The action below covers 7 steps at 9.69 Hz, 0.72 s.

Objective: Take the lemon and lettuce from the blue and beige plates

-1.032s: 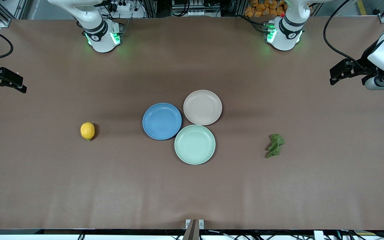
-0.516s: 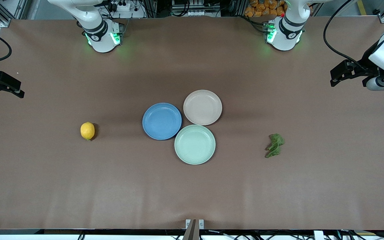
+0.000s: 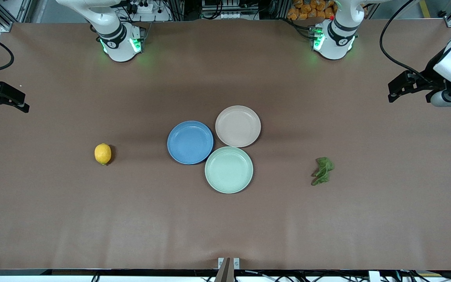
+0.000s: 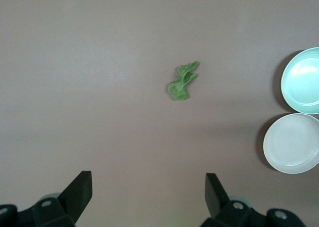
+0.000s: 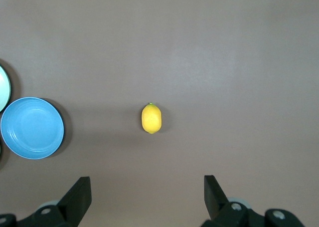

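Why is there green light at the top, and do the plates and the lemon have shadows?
Front view: green lamps glow on both arm bases and tint the table; the lemon casts a soft shadow. Right wrist view: a dark crescent edges the blue plate. Left wrist view: the beige plate has one too, the lettuce almost none.

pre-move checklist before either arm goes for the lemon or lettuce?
1. Small oval yellow lemon on the bare table toward the right arm's end, on no plate: ok for access, not ok against the task wording.
2. Dark green wrinkled lettuce leaf on the table toward the left arm's end, on no plate: same.
3. Round blue plastic plate and pale beige plate empty: ok.
4. Right gripper open, over bare table short of the lemon: ok.
5. Left gripper open, over bare table short of the lettuce: ok.
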{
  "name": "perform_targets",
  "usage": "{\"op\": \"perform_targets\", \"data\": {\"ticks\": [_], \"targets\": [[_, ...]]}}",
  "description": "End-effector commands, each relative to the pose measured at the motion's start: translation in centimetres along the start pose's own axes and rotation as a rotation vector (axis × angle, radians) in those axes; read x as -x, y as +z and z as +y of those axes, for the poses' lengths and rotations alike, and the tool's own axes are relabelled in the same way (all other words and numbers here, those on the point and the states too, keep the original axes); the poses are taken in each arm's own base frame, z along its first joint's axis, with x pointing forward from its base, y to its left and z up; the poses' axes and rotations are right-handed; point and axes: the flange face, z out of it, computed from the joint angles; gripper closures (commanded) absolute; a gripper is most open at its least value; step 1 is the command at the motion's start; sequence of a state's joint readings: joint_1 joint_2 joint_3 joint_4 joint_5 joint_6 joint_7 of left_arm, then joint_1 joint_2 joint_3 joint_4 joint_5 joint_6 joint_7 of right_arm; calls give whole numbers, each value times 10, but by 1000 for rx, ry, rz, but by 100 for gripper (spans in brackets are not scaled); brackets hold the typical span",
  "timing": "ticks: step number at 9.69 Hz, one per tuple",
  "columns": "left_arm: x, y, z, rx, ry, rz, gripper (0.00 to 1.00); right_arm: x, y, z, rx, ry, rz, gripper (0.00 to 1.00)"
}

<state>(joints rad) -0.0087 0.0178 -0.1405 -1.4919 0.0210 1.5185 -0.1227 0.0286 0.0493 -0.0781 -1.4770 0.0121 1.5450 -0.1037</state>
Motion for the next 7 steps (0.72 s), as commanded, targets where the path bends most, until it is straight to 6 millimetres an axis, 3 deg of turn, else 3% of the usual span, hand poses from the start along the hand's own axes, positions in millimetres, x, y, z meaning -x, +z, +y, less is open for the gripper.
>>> {"op": "perform_targets", "data": {"ticks": [1,7], "targets": [[0,-2,-2,9,20,9,0,5,-7,3,24,15,-6,0],[-1,0,-2,11,19,5,0,8,-8,3,21,18,5,0]]}}
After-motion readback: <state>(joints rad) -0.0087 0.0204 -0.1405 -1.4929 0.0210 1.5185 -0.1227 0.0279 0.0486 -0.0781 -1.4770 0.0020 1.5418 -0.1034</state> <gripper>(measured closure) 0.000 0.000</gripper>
